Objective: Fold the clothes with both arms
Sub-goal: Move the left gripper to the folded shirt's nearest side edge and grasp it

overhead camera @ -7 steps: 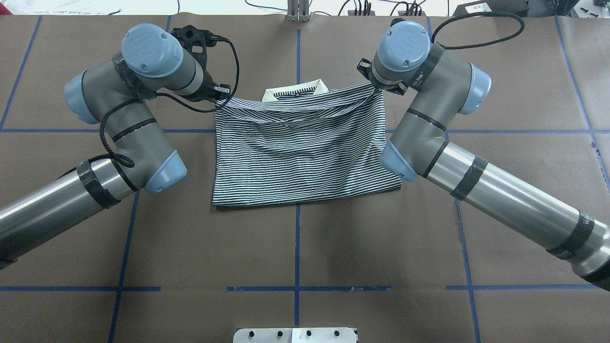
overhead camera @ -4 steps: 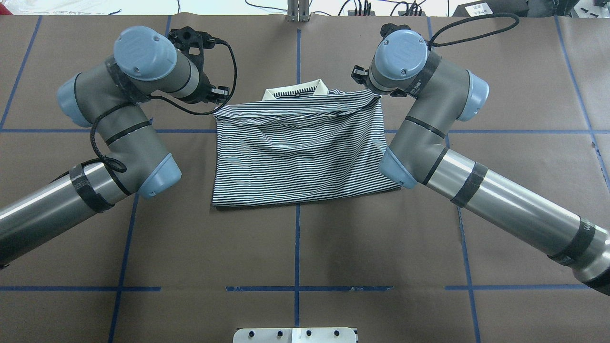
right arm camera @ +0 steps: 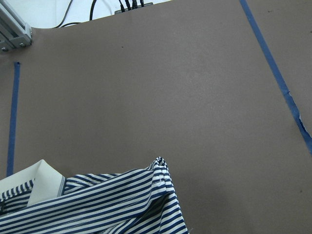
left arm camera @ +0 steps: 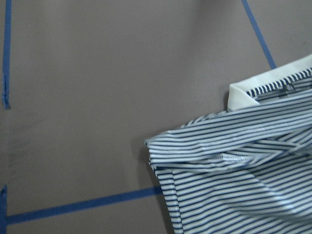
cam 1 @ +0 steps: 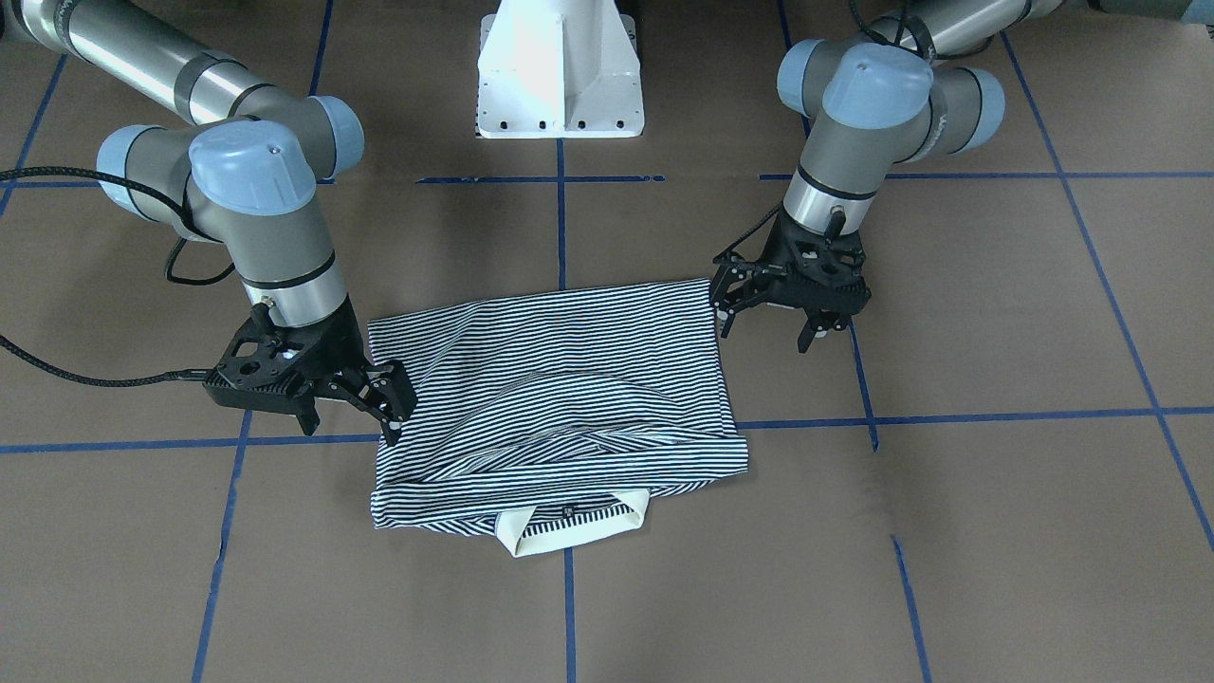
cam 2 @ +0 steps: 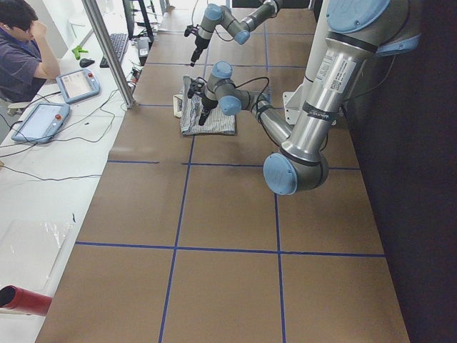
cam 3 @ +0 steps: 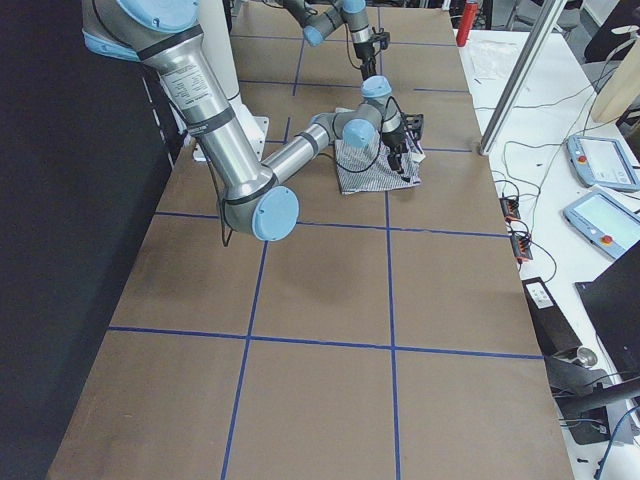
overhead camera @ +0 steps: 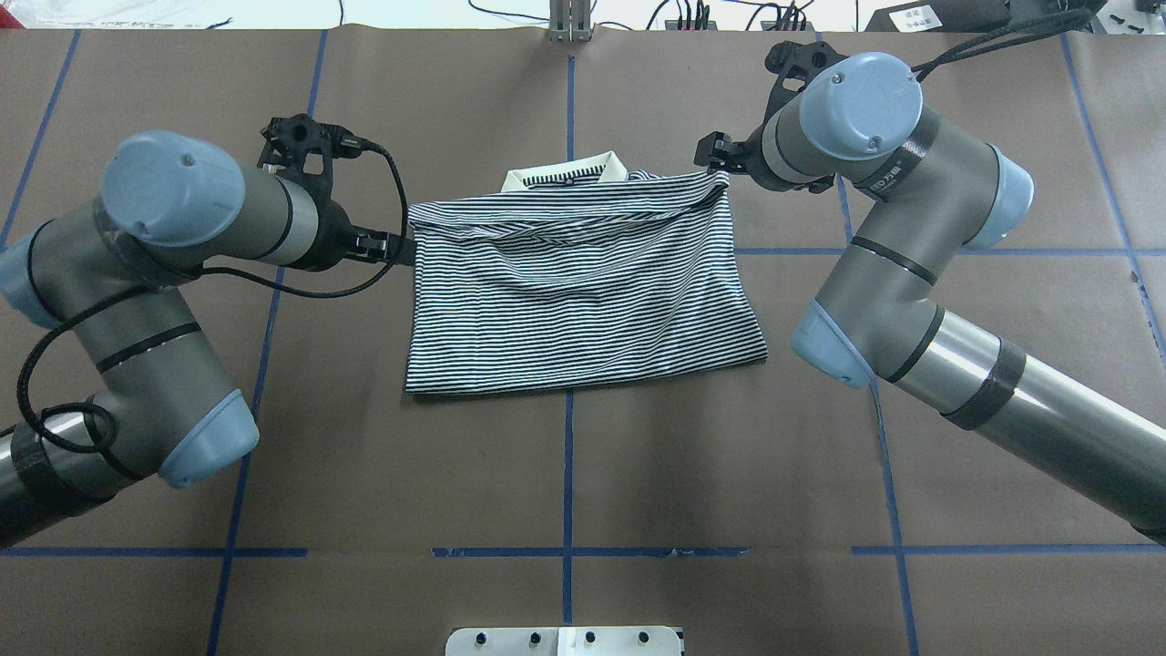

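Observation:
The clothes are one navy-and-white striped polo shirt (overhead camera: 583, 292), lying folded on the brown table with its lower half laid over the chest. Its cream collar (overhead camera: 565, 171) sticks out at the far edge (cam 1: 569, 522). My left gripper (overhead camera: 392, 248) hovers open just off the shirt's left edge (cam 1: 766, 327), holding nothing. My right gripper (overhead camera: 720, 162) stands open beside the far right corner (cam 1: 349, 427), also holding nothing. The left wrist view shows the shirt's far left corner (left arm camera: 161, 146); the right wrist view shows its far right corner (right arm camera: 161, 168). No fingers appear in either wrist view.
Blue tape lines (overhead camera: 569, 456) mark a grid on the brown table cover. The white pedestal base (cam 1: 560, 85) stands at the near edge. A metal post (overhead camera: 569, 23) and cables sit at the far edge. A person (cam 2: 21, 50) sits at a side desk with tablets.
Both arms have swung outward from the shirt's far corners. The left gripper moved left and back toward the robot, the right gripper shifted slightly right. The folded-over edge has settled flat.

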Controlling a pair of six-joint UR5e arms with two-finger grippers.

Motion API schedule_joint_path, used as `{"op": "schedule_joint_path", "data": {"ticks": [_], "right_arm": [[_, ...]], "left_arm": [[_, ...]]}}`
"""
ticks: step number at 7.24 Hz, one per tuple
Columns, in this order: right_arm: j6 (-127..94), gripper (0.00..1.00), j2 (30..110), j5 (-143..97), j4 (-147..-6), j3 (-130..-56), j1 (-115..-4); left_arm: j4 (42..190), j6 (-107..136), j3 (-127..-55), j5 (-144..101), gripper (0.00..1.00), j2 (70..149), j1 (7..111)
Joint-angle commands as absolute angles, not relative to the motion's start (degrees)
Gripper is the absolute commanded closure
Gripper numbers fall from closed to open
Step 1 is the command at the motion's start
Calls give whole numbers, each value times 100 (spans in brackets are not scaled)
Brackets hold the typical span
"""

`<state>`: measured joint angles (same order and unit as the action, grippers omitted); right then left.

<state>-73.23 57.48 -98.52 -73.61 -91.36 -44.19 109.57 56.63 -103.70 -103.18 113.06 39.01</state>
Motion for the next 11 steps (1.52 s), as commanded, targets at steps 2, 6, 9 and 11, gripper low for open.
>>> {"op": "schedule_joint_path", "data": {"ticks": [2, 6, 9, 11], "right_arm": [[-7312, 0, 5792, -9861, -7356, -9211, -4421], [-7304, 0, 5792, -9861, -7348, -9202, -4421], [-7304, 0, 5792, -9861, -7330, -9202, -4421], [-7304, 0, 5792, -9861, -7330, -9202, -4421]], "left_arm": [[10978, 7440, -10618, -9821, 51, 10969, 3009], [10978, 7576, -10275, -9729, 52, 11030, 2761], [10986, 7576, -10187, -9729, 52, 11101, 2637], [10986, 7550, -10178, -9729, 65, 11101, 2602]]}}
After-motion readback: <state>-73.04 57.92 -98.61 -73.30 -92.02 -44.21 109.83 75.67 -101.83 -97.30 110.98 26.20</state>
